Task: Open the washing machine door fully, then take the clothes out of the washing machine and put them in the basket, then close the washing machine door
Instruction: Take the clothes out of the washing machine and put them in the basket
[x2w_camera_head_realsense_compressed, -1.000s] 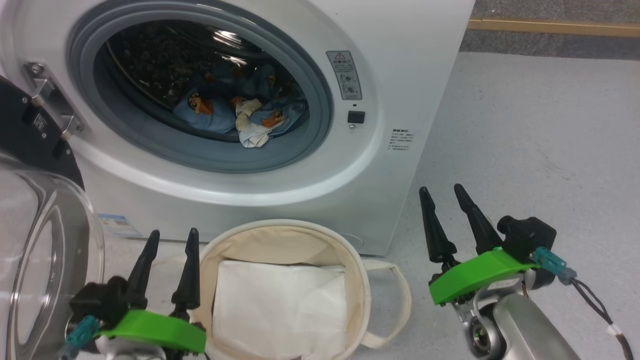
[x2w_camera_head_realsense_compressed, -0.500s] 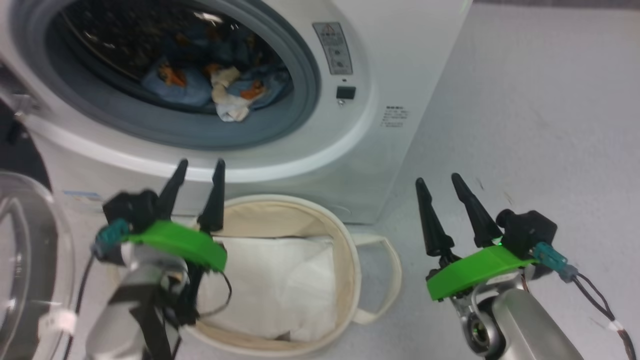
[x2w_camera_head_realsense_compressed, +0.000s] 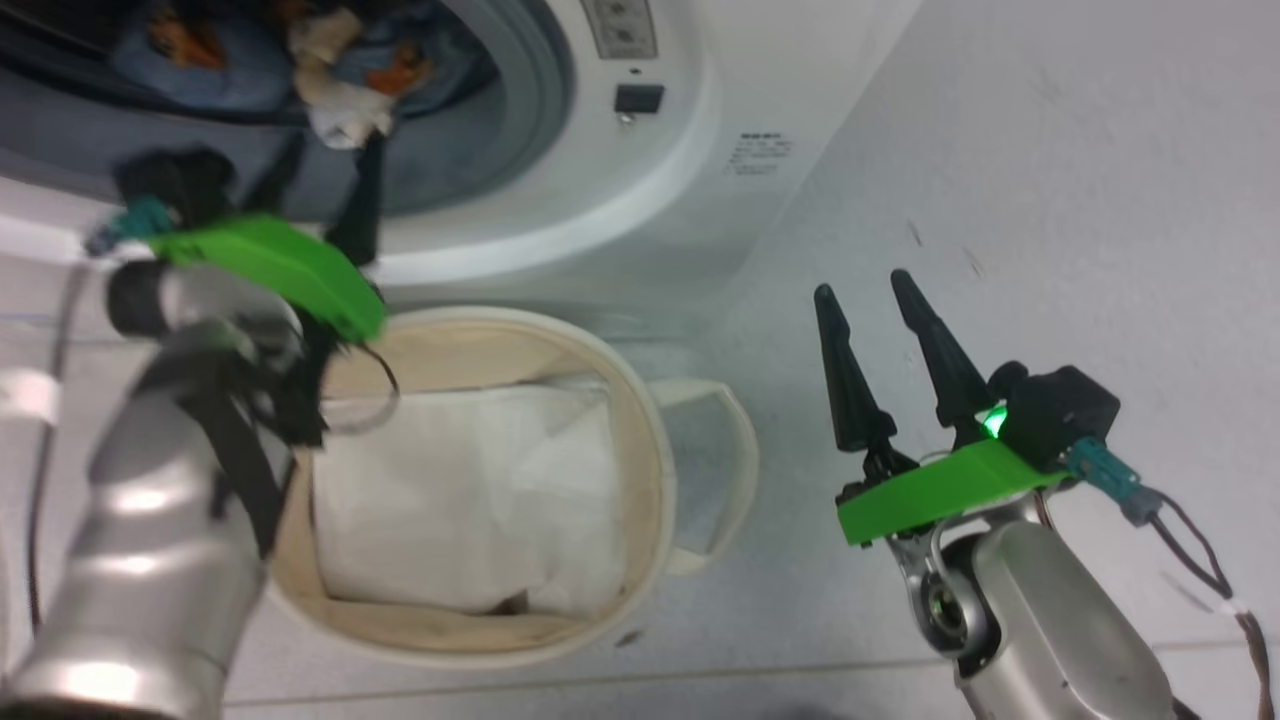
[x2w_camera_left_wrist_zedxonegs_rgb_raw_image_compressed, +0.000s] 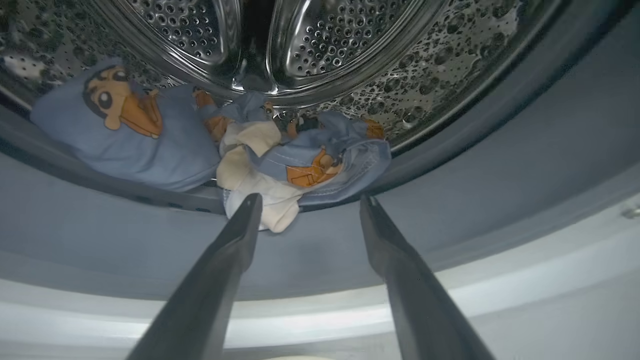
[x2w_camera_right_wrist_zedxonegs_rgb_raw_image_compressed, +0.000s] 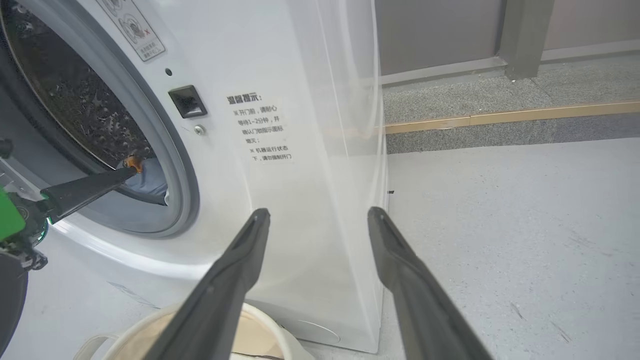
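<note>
our left pincer (x2w_camera_left_wrist_zedxonegs_rgb_raw_image_compressed: 308, 200), spread and empty, points into the washing machine (x2w_camera_head_realsense_compressed: 700, 150). the clothes (x2w_camera_left_wrist_zedxonegs_rgb_raw_image_compressed: 300, 160) lie straight ahead just past its tips, heaped crosswise in the drum (x2w_camera_left_wrist_zedxonegs_rgb_raw_image_compressed: 325, 40). the right pincer (x2w_camera_head_realsense_compressed: 862, 285), also spread and empty, hangs well off by the basket (x2w_camera_head_realsense_compressed: 655, 440). the left wrist view shows that gap; the head view blurs it.

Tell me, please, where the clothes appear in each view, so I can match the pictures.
Head view: the clothes, top left, inside the washing machine.
Left wrist view: centre, just beyond the fingertips of the left gripper.
Right wrist view: a blue scrap at the left, by the left gripper's fingertip.
Shared landmark: the grey gasket ringing them.
</note>
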